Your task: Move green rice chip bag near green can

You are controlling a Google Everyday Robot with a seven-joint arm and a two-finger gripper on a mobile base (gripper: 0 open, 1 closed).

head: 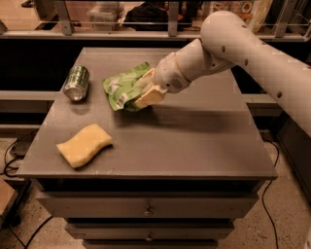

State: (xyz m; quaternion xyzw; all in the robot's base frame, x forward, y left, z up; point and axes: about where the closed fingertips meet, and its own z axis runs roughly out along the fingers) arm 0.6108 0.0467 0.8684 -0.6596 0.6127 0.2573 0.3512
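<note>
While pinched between jaws, bag (121, 88) hangs above table (204, 138).

This looks like a robotics lab or test bay rather than a home. A plain grey cabinet (204, 141) with knobbed drawers (97, 206) serves as the work surface. Black cables (8, 158) trail over a speckled hard floor (274, 228), and a metal railing (63, 17) runs behind, with what may be stocked snack packages (233, 7) beyond. A white jointed robot arm (233, 44) reaches over the top. Its two-finger gripper (142, 90) is above the left-centre of the surface, clamped on a crinkly light green rice chip bag (121, 87).
</note>
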